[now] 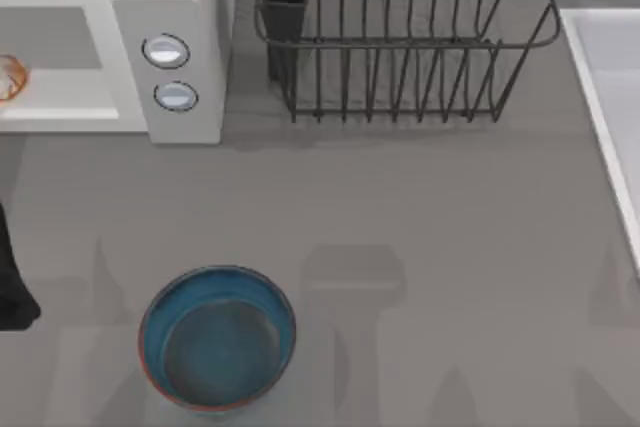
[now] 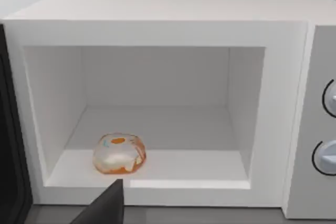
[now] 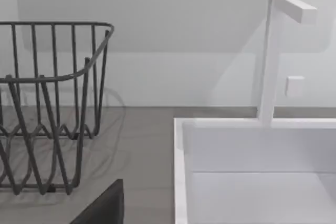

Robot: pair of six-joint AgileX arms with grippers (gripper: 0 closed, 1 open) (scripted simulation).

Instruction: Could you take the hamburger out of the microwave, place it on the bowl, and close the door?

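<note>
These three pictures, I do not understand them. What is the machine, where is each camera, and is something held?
It is a two-armed AgileX robot at a grey table. One picture looks down from above; the other two come from cameras on the wrists. From above: the microwave top left, a wire rack, the blue bowl in front, a white sink at the right. The left wrist camera looks into the open microwave, where the hamburger sits on the floor near the front. The right wrist camera faces the rack and sink. Nothing is seen held.

Bright, even light; soft grey shadows on the table [image 1: 420, 207].
</note>
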